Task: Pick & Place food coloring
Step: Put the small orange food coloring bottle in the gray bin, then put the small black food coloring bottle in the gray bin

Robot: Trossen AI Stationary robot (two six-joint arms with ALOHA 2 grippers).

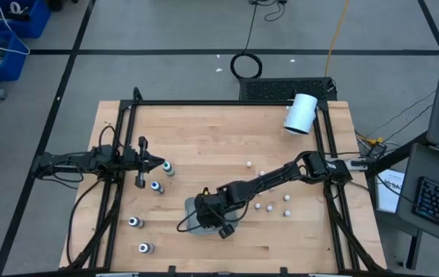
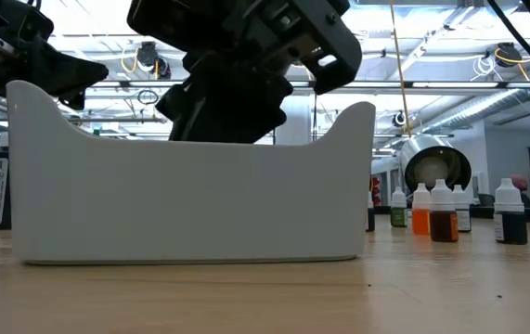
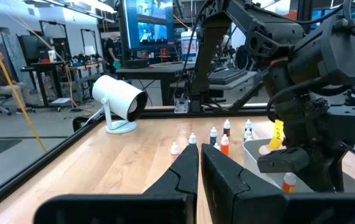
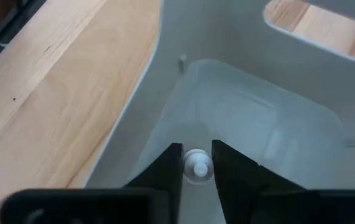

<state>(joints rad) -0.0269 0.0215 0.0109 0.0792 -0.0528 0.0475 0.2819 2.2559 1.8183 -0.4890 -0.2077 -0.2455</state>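
Right gripper [image 4: 197,163]: lowered inside the grey tray [image 4: 270,118], fingers narrowly parted around a small white-capped bottle [image 4: 196,167], apparently setting it onto the tray floor. Whether the grip is loosened, I cannot tell.

Left gripper [image 3: 199,169]: fingers together, empty, waiting at the table's left side.

Remaining food coloring bottles [image 1: 269,201]: scattered on the table [image 1: 219,138], awaiting pickup.

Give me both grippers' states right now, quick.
Left gripper: shut, empty, waiting at the table's left side.
Right gripper: down inside the tray, fingers around a small bottle; gripping or releasing cannot be told.
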